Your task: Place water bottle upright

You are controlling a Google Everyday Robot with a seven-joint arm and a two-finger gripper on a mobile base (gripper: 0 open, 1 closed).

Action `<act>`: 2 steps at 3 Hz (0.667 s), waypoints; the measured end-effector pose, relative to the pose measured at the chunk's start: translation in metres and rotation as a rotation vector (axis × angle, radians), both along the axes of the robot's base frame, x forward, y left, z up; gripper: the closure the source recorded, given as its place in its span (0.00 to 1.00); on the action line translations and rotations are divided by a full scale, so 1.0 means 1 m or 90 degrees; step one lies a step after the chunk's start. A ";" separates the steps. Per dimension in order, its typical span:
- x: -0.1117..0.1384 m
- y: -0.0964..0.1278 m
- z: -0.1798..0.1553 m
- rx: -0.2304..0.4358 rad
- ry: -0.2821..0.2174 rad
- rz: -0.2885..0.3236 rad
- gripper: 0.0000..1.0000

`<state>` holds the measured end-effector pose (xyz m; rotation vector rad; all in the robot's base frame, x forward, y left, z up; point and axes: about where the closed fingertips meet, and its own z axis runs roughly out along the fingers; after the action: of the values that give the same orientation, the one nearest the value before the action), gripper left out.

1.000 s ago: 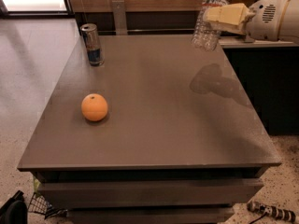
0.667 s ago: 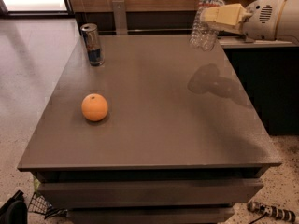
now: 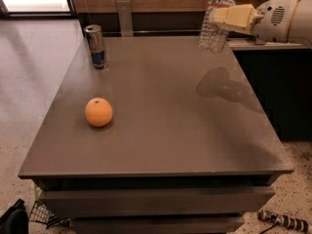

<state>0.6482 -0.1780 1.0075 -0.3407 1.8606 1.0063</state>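
Observation:
The water bottle [image 3: 214, 30] is clear ribbed plastic with a red-and-white label band near its top, which runs out of the frame. It hangs roughly upright, slightly tilted, in the air above the table's far right part. My gripper [image 3: 229, 17], with cream-coloured fingers, comes in from the right and is shut on the bottle's middle. The bottle's base is well above the grey table [image 3: 161, 130], where its shadow falls on the right side.
A slim silver-and-blue drink can [image 3: 96, 47] stands upright at the table's far left. An orange [image 3: 99, 112] lies on the left middle. A dark counter [image 3: 273, 82] stands right of the table. A cable [image 3: 282, 221] lies on the floor at lower right.
My gripper has barely moved, with the bottle held in it. The can and the orange have not moved.

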 end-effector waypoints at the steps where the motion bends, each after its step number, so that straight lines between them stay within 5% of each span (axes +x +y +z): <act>1: 0.005 -0.007 0.004 0.051 -0.125 0.026 1.00; 2: -0.002 0.002 0.005 0.031 -0.261 0.079 1.00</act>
<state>0.6460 -0.1761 1.0129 -0.5920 1.4573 0.9777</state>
